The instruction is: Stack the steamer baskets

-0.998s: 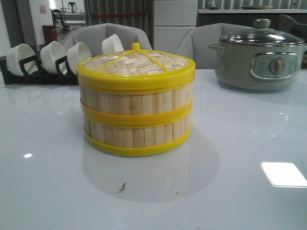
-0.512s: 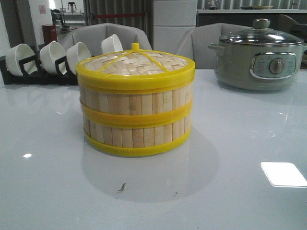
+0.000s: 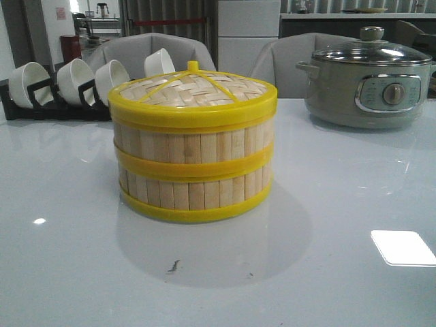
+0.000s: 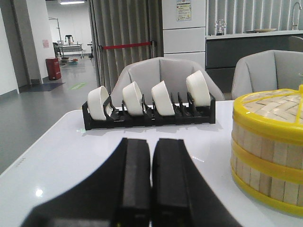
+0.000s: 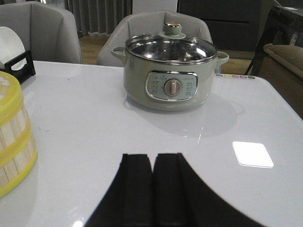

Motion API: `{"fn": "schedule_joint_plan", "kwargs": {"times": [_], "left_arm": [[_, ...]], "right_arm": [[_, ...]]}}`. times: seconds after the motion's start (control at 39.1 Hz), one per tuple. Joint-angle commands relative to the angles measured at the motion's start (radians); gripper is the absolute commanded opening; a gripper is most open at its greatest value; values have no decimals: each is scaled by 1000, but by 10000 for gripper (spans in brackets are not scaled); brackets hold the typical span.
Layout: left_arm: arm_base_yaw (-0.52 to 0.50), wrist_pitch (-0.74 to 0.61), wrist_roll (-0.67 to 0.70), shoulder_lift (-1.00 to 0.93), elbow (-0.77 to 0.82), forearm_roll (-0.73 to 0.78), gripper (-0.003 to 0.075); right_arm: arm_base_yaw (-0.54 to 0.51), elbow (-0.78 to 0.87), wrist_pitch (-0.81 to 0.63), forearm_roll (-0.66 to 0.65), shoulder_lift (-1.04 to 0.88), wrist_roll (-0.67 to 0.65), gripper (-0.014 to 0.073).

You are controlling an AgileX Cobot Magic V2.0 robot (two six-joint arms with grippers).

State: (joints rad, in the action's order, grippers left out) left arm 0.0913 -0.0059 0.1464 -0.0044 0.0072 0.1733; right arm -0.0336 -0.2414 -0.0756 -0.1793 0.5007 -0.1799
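Observation:
Two steamer baskets stand stacked at the table's middle: the upper basket (image 3: 194, 145) rests on the lower basket (image 3: 196, 193). A flat woven bamboo lid (image 3: 194, 90) with a yellow rim and knob covers the top. The stack also shows in the left wrist view (image 4: 269, 149) and at the edge of the right wrist view (image 5: 14, 137). My left gripper (image 4: 151, 142) is shut and empty, well apart from the stack. My right gripper (image 5: 153, 156) is shut and empty, apart from the stack on its other side. Neither gripper shows in the front view.
A black rack (image 3: 48, 107) with several white bowls (image 3: 75, 80) stands at the back left, also in the left wrist view (image 4: 149, 116). A grey-green electric pot (image 3: 368, 85) with a glass lid stands at the back right. Grey chairs (image 3: 153, 51) line the far edge.

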Motion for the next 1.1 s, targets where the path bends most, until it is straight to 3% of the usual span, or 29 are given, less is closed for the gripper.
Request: {"fn": "schedule_joint_plan", "kwargs": {"times": [0.0, 0.82, 1.08], "left_arm": [[0, -93, -1, -15, 2, 0, 91], [0, -93, -1, -15, 2, 0, 91], [0, -93, -1, -15, 2, 0, 91]], "right_arm": [[-8, -29, -80, -13, 2, 8, 67], [-8, -29, -81, -13, 2, 8, 67], [-9, 32, -74, 3, -116, -71, 67]]}}
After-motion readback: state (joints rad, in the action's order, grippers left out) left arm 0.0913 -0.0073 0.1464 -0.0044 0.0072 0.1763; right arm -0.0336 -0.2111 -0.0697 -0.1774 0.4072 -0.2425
